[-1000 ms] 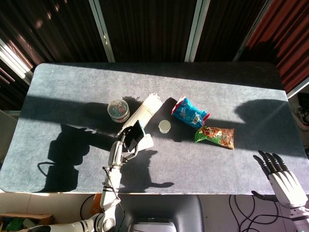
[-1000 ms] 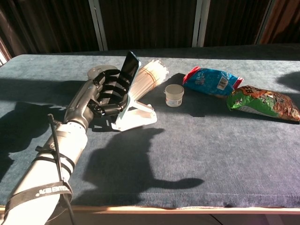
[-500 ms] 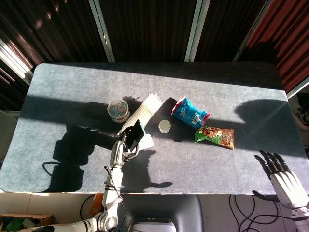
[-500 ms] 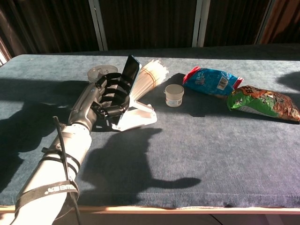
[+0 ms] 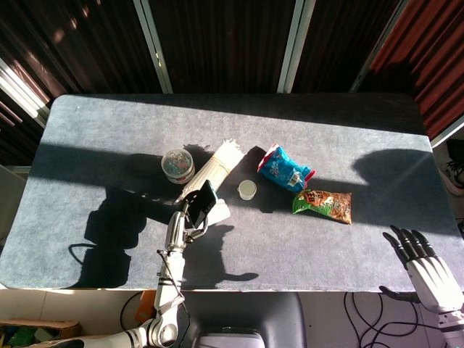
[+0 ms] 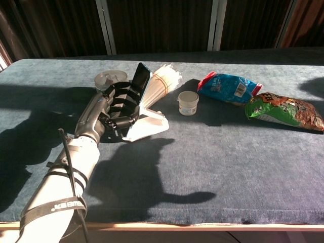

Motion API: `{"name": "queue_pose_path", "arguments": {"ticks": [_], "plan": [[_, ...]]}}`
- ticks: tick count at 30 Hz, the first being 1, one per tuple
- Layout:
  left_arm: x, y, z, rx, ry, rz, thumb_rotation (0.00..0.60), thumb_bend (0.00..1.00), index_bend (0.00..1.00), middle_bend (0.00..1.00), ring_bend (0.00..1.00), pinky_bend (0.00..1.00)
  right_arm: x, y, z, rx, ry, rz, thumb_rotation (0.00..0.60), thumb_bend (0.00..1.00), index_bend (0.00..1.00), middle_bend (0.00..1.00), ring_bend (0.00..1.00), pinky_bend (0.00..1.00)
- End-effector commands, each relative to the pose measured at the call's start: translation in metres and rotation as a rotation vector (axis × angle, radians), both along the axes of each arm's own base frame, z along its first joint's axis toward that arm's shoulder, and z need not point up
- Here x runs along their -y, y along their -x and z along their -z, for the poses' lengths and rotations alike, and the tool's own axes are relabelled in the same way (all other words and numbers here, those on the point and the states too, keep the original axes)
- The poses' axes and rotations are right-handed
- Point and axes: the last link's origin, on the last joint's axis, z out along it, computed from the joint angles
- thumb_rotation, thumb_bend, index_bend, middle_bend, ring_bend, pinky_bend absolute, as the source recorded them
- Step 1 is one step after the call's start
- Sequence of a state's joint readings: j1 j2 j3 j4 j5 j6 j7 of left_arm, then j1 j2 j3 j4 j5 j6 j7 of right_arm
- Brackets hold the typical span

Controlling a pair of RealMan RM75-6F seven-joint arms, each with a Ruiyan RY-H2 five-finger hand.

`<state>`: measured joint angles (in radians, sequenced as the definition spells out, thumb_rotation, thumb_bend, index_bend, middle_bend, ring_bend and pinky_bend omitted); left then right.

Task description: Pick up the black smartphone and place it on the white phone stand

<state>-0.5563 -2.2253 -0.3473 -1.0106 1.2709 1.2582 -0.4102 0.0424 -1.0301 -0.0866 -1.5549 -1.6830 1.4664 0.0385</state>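
While gripped: black smartphone (image 6: 141, 79) against white phone stand (image 6: 147, 123).

A grey felt-topped table (image 5: 348, 145) stands in hard sunlight crossed by deep shadows, with dark slatted panels (image 5: 225, 43) and pale upright posts (image 5: 293, 43) behind it.

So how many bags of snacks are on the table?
2. The blue snack bag lies right of the small white cup; the green snack bag lies just right of the blue one. None looks hidden.
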Motion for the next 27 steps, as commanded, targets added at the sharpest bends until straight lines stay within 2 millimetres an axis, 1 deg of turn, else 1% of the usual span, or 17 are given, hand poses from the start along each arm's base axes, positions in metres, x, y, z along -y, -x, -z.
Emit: {"name": "queue_pose_path", "arguments": {"ticks": [1,2,4,8,11,12,15,18,20,21,22,26,27], "plan": [[0.0,0.0,0.0,-0.001,0.0,0.001,0.6,0.5,0.92,1.0,0.78,0.22,0.0,0.0,0.0,0.001,0.002,0.0,0.6,0.11,0.0,0.0,0.0,0.0],[0.0,0.0,0.0,0.0,-0.001,0.003,0.6,0.49,0.9,1.0,0.77,0.22,0.0,0.0,-0.001,0.002,0.003,0.0,0.6,0.11,0.0,0.0,0.0,0.0],[0.001,0.001,0.001,-0.004,0.0,0.013,0.6,0.46,0.84,1.0,0.74,0.2,0.0,0.0,-0.001,0.002,0.003,0.0,0.6,0.11,0.0,0.0,0.0,0.0],[0.002,0.003,0.006,-0.019,0.039,0.031,0.6,0.44,0.74,1.0,0.67,0.17,0.0,0.0,-0.001,0.003,0.003,-0.001,0.6,0.11,0.0,0.0,0.0,0.0],[0.001,0.005,0.007,-0.033,0.054,0.037,0.6,0.42,0.66,0.96,0.6,0.14,0.0,0.0,-0.001,0.002,0.005,-0.001,0.6,0.11,0.0,0.0,0.0,0.0],[0.001,0.005,0.008,-0.037,0.059,0.038,0.6,0.42,0.64,0.92,0.58,0.14,0.0,0.0,-0.002,0.003,0.005,-0.001,0.6,0.11,0.0,0.0,0.0,0.0],[0.001,0.006,0.008,-0.035,0.069,0.04,0.6,0.41,0.57,0.82,0.5,0.12,0.0,0.0,-0.002,0.002,0.005,-0.001,0.6,0.11,0.0,0.0,0.0,0.0],[0.002,0.005,0.01,-0.036,0.093,0.053,0.6,0.38,0.46,0.64,0.4,0.11,0.0,0.0,-0.002,0.002,0.005,0.0,0.6,0.11,0.0,0.0,0.0,0.0],[0.003,0.005,0.01,-0.033,0.109,0.058,0.6,0.36,0.35,0.47,0.32,0.09,0.0,0.0,-0.002,0.003,0.007,0.0,0.6,0.11,0.0,0.0,0.0,0.0],[0.003,0.005,0.011,-0.035,0.117,0.061,0.6,0.35,0.31,0.43,0.29,0.08,0.0,0.0,-0.002,0.003,0.007,0.0,0.6,0.11,0.0,0.0,0.0,0.0],[0.003,0.005,0.011,-0.039,0.13,0.065,0.6,0.35,0.26,0.35,0.25,0.07,0.0,0.0,-0.002,0.003,0.007,0.0,0.6,0.11,0.0,0.0,0.0,0.0],[0.003,0.007,0.011,-0.044,0.152,0.068,0.6,0.33,0.12,0.16,0.13,0.05,-0.001,0.001,-0.002,0.002,0.006,0.0,0.6,0.11,0.0,0.0,0.0,0.0],[0.003,0.007,0.011,-0.042,0.154,0.068,0.6,0.32,0.1,0.13,0.11,0.04,0.0,0.001,-0.002,0.002,0.006,0.0,0.6,0.11,0.0,0.0,0.0,0.0]]}}
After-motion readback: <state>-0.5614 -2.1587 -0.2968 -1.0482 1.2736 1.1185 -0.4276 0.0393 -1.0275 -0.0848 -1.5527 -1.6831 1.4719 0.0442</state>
